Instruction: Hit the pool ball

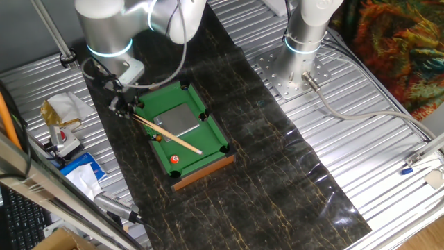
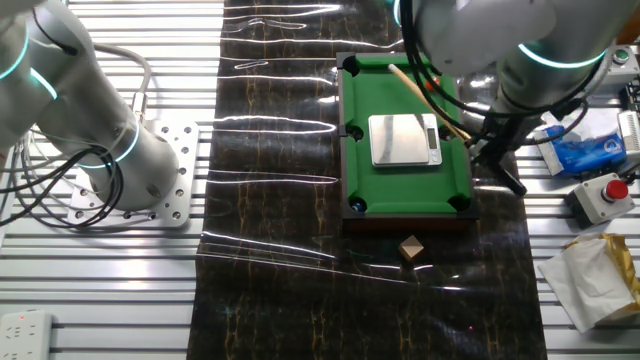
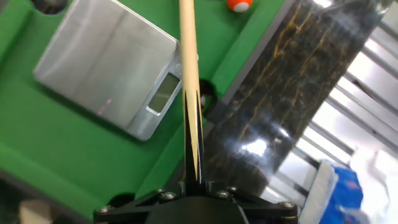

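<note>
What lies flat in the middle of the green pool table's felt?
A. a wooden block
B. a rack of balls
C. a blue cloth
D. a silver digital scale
D: a flat silver digital scale with a small display lies mid-felt on the mini pool table, and the cue stick held in the claw reaches over it toward the pool ball.

A mini pool table (image 1: 208, 161) sits on a dark mat (image 1: 277, 160) laid across the slatted table (image 1: 374, 139). On the felt lies a flat scale (image 1: 182, 119), with a cue (image 1: 170, 136) slanting beside it. The pool ball (image 1: 175, 160) rests on the felt near the cue tip (a second ball (image 1: 157, 137) lies just beside the shaft). A small block (image 2: 410, 248) sits on the mat, outside one end rail.
</note>
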You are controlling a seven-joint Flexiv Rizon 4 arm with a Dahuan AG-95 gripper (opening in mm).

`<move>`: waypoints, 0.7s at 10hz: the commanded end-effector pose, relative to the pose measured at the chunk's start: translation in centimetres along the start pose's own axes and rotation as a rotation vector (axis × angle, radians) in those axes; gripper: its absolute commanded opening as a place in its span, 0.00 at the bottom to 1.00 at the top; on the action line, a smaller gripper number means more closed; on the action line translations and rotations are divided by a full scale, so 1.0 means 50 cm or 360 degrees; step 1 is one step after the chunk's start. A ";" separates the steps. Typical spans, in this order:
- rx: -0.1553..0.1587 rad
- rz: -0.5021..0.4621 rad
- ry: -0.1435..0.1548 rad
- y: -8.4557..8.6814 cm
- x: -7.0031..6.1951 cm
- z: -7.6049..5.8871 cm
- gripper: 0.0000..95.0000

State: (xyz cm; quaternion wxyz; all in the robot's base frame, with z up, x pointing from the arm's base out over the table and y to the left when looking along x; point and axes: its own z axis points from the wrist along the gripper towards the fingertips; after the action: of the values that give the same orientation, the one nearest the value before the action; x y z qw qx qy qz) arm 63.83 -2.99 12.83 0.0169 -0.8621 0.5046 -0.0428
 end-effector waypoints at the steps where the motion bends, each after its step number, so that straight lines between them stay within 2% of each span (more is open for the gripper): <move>1: 0.0007 0.0274 -0.0022 0.038 0.017 -0.039 0.00; 4: 0.0001 0.0433 -0.0008 0.088 0.038 -0.071 0.00; 6: -0.0009 0.0668 -0.0013 0.149 0.057 -0.088 0.00; 7: -0.0019 0.0735 -0.0008 0.161 0.057 -0.095 0.00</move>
State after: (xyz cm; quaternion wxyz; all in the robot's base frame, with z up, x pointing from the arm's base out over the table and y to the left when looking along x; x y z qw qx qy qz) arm 58.99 -8.10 16.61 0.0230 -0.7530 0.6567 -0.0350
